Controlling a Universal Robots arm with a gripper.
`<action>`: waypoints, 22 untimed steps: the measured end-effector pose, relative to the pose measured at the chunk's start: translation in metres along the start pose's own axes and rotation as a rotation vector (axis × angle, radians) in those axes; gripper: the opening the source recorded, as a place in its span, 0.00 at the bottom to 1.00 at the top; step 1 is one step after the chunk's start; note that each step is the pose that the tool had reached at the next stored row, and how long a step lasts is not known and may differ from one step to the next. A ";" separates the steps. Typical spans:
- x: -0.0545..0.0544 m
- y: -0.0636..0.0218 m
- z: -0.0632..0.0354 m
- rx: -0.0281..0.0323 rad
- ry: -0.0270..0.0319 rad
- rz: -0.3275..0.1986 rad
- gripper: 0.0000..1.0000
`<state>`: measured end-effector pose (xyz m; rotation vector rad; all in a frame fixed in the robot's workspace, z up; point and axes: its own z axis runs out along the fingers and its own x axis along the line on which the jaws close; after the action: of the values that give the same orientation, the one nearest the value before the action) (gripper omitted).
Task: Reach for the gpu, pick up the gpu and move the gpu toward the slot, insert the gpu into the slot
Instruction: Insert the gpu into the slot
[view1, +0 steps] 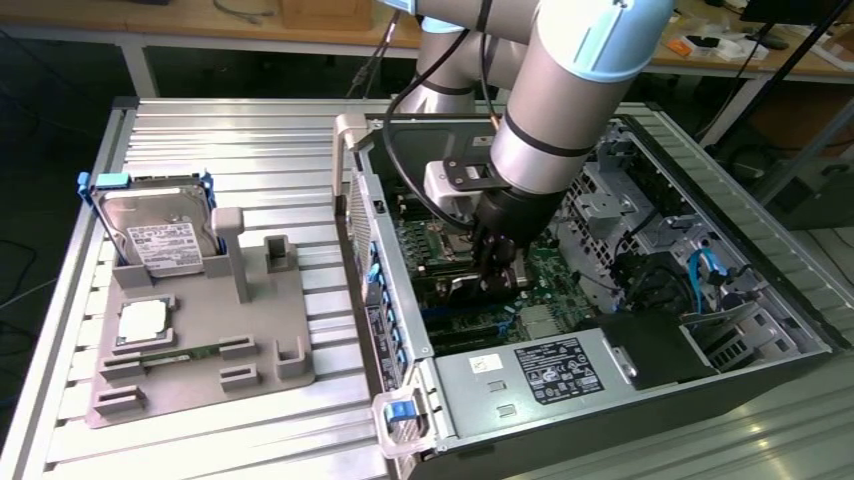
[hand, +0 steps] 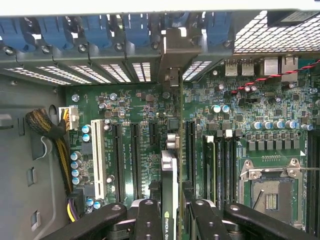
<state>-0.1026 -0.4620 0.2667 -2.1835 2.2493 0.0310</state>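
Remote operator's view, arm lowered into the open computer case: I see the gripper with its two black fingers clamped on either face of the gpu, which stands edge-on and upright over the green motherboard, between two of its long black slots. Whether the card's lower edge is seated in a slot I cannot tell, as the card itself hides it. In the exterior view the gripper is deep inside the case, well apart from the hard drive standing on the grey fixture toward that view's left.
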 end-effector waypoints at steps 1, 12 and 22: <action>0.000 0.0000 0.0000 0.0000 0.0000 0.000 0.27; 0.000 0.0001 0.0028 -0.0002 0.0003 0.000 0.27; 0.000 0.0000 0.0060 -0.0001 0.0003 0.000 0.27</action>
<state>-0.1027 -0.4621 0.2607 -2.1837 2.2495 0.0308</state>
